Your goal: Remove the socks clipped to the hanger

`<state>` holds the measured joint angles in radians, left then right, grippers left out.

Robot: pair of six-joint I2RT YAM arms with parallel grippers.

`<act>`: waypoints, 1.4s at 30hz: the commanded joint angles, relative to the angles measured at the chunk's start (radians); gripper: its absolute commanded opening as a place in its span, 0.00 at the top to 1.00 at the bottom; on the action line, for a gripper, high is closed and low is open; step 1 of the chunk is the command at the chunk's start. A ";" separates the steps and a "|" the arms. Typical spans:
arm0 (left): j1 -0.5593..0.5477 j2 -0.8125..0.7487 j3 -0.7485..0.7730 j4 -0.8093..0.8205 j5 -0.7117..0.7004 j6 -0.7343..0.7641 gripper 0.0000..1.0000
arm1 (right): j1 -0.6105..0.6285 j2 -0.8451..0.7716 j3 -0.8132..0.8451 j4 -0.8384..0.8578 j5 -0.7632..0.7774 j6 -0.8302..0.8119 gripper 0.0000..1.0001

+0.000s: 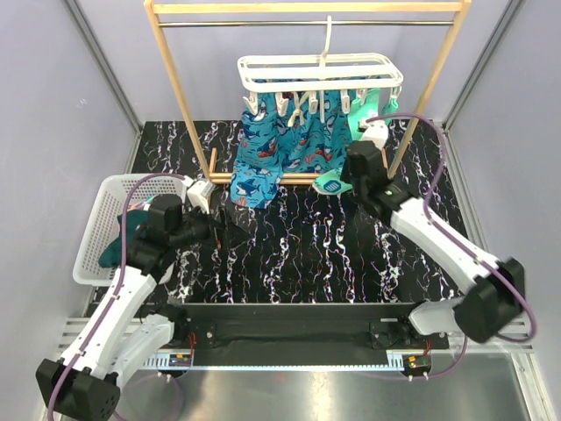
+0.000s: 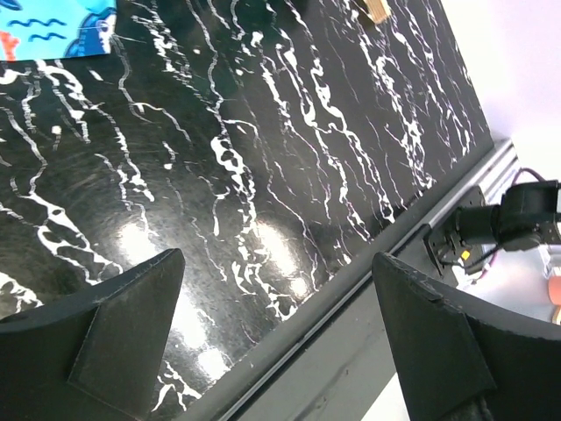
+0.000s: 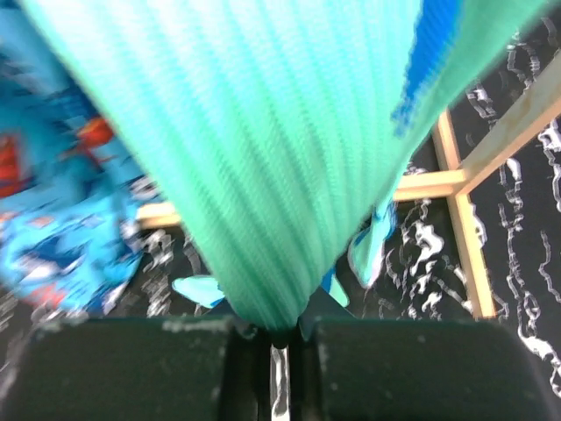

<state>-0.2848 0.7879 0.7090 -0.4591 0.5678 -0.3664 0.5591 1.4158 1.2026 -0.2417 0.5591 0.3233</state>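
At 12 o'clock in the top view, the white hanger [image 1: 320, 74] hangs by its hook from the wooden stand [image 1: 175, 88]. Two blue socks [image 1: 263, 162] w/ a shark-like print are clipped under its left and middle pegs and reach down low, in front of the stand's bottom bar; can't tell if they touch the counter [image 1: 307, 254]. At approx 1 o'clock, under the hanger's right end, a mint-green sock [image 1: 359, 118] is clipped, and its lower part runs down beside the right pincer [image 1: 349, 171]. Right pincer: jaws squeezed together on that sock. In the right wrist view the ribbed mint fabric fills the upper frame, narrows to a bunch and goes in btwn the two dark fingers [image 3: 131, 368] at 6 o'clock, w/ only a thin slit left btwn them. Blurred blue sock sits at 9 o'clock there, and the stand's foot at 3 o'clock. Left pincer [image 1: 230, 226]: at approx 8 o'clock in the top view, just beside the white mesh basket [image 1: 96, 210], well apart from the hanger. Its jaws stand wide, nothing btwn them and nothing held. The left wrist view shows both fingers [image 2: 114, 342] spread to the frame's lower corners over bare marbled counter, w/ a corner of blue sock at 11 o'clock. Basket at 9 o'clock holds a dark teal sock [image 1: 114, 250], partly hidden by the left arm.
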 commanded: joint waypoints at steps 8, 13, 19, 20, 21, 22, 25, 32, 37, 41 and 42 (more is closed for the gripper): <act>-0.201 0.048 0.144 0.218 -0.212 -0.040 0.09 | -0.004 -0.348 -0.101 -0.116 -0.361 0.033 1.00; -0.277 0.149 0.245 0.350 -0.224 0.047 0.08 | -0.004 -0.420 -0.072 -0.148 -0.513 0.072 1.00; -0.388 0.310 0.325 0.414 -0.197 0.130 0.07 | -0.004 -0.428 0.000 -0.179 -0.654 0.109 1.00; -0.416 0.339 0.328 0.427 -0.200 0.141 0.06 | -0.004 -0.426 0.006 -0.180 -0.662 0.118 1.00; -0.425 0.358 0.331 0.439 -0.198 0.156 0.06 | -0.004 -0.425 0.011 -0.179 -0.669 0.125 1.00; -0.439 0.376 0.351 0.456 -0.194 0.161 0.05 | -0.004 -0.422 0.020 -0.183 -0.673 0.137 1.00; -0.456 0.451 0.380 0.526 -0.152 0.175 0.05 | -0.004 -0.417 0.015 -0.167 -0.682 0.166 1.00; -0.470 0.531 0.455 0.573 -0.083 0.141 0.41 | -0.004 -0.433 -0.060 -0.113 -0.668 0.217 0.98; -0.505 0.505 0.512 0.425 -0.218 0.216 0.95 | -0.004 -0.430 -0.068 -0.146 -0.579 0.240 0.65; -0.539 0.435 0.438 0.510 -0.284 0.202 1.00 | -0.004 -0.368 0.075 -0.260 -0.473 0.180 0.45; -0.540 0.435 0.443 0.504 -0.289 0.199 1.00 | -0.004 -0.354 0.148 -0.313 -0.444 0.168 0.42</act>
<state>-0.8082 1.2747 1.1568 -0.0315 0.3527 -0.1806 0.5571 1.0294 1.1831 -0.4839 -0.0048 0.5354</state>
